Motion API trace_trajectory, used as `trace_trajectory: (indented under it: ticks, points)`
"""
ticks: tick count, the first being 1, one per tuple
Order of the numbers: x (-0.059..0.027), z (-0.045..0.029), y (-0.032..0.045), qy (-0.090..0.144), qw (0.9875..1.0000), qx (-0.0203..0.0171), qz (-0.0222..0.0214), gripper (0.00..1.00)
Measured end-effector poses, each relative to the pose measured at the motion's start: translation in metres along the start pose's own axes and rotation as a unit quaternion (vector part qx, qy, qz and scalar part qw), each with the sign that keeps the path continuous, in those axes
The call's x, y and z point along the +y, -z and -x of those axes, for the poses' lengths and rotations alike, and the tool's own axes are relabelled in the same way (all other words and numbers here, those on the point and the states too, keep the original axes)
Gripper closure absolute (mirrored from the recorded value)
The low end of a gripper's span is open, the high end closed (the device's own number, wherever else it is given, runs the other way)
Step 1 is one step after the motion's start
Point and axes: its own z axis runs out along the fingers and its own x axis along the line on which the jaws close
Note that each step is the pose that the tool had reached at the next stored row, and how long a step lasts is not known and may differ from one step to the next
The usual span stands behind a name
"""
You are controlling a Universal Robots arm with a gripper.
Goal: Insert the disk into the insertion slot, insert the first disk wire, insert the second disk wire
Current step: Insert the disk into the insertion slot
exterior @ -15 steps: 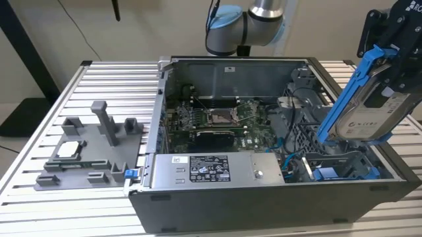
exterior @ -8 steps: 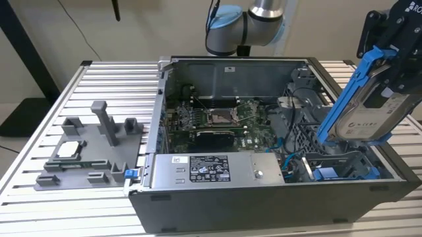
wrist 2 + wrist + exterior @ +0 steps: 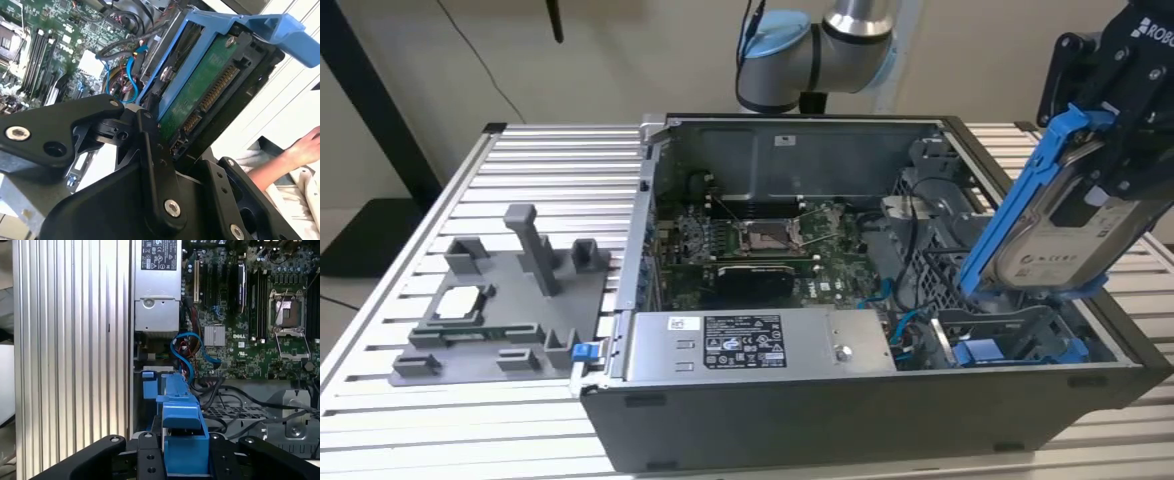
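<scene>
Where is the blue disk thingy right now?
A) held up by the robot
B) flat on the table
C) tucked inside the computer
A: the end effector grips the disk, tilted, above the open computer case, not seated inside it.

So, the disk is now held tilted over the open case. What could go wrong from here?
1. The disk hangs tilted in the gripper above the insertion slot. If it meets the bay at an angle, it may jam on the slot's edge.
2. Loose blue cables lie close to the disk's lower end and might get pinched.
3. A person's hand is near the arm, so contact seems possible.
</scene>
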Motion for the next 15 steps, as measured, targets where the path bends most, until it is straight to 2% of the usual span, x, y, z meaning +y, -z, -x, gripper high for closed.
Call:
trace_trajectory:
  ticks: [15]
  points:
    - [-0.0013, -0.0022, -0.0252, -0.006, 1.0, -0.0004, 0.0, 1.0]
